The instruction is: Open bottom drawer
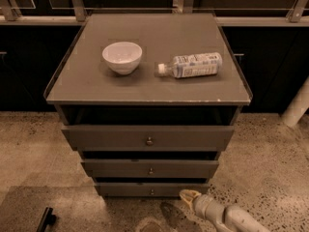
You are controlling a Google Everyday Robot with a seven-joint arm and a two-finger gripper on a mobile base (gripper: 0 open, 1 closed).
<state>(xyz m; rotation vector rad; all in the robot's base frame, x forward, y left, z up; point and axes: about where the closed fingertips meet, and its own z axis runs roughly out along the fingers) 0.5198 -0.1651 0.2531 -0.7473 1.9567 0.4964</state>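
The bottom drawer (125, 189) is the lowest and slimmest of three grey-brown drawers in the cabinet, with a tiny round metal knob (152, 192) at its centre. It sits slightly out, like the two drawers above it. My gripper (187, 195) comes in from the lower right on a white arm. Its yellowish tip is just right of the knob, at the drawer's lower front edge.
The middle drawer (149, 168) and the tall top drawer (148, 137) are above. A white bowl (122, 57) and a lying plastic bottle (190, 65) rest on the cabinet top. A white post (297, 105) stands at the right. A dark object (46, 220) lies on the speckled floor at the lower left.
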